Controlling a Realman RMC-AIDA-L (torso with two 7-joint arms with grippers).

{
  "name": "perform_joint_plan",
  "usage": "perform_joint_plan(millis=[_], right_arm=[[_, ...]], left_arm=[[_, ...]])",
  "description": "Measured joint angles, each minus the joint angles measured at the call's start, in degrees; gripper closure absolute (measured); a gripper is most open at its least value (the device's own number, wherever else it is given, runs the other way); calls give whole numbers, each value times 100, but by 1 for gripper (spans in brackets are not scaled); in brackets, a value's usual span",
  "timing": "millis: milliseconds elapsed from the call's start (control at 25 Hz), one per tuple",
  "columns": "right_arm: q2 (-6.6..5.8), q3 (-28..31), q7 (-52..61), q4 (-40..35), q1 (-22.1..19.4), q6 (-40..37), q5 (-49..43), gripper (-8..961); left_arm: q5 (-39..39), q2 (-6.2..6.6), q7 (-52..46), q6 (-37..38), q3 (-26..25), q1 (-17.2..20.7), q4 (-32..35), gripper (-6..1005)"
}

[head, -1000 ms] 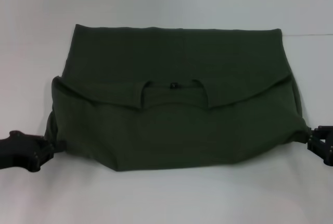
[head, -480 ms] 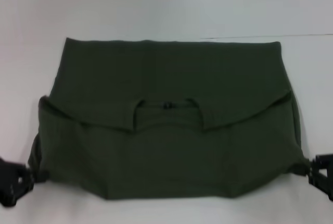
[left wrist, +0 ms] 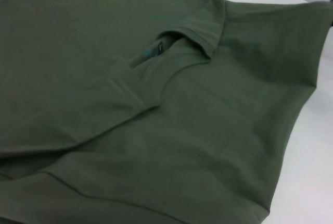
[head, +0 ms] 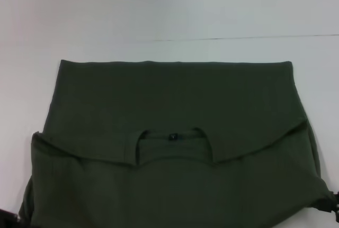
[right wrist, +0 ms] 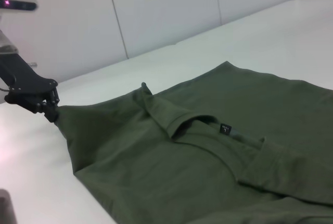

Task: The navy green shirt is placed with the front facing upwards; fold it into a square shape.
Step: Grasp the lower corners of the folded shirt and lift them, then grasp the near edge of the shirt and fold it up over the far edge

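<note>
Mid-fold: left gripper (right wrist: 49, 110) and right gripper (head: 335, 207) each clamped on a side of the navy green shirt (head: 175, 148), stretched between them. Next, presumably: laying it flat.

Dark olive-green shirt (head: 175, 132) lying spread on the white table, plain side up, its collar edge folded over, a small label showing inside the neckline.

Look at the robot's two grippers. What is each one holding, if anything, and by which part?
Both hold the navy green shirt: the left gripper pinches one side corner of the folded cloth, and the right gripper holds the opposite side edge.
</note>
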Motion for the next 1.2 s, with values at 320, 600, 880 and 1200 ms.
perform_joint_plan(millis=[320, 600, 880, 1200], right_arm=[[-6, 150, 274, 89, 128, -53, -167, 861], [-176, 226, 1458, 22, 319, -88, -176, 861], [-467, 382, 3081, 77, 936, -10, -177, 861], [-585, 345, 4216, 259, 1762, 729, -777, 863]], left_arm=[[21, 256, -140, 494, -889, -216, -15, 966], [72, 360, -1107, 374, -1032, -440, -81, 966], [74, 581, -2361, -166, -1036, -934, -554, 966], [90, 810, -3373, -1297, -915, -1558, -1341, 965]])
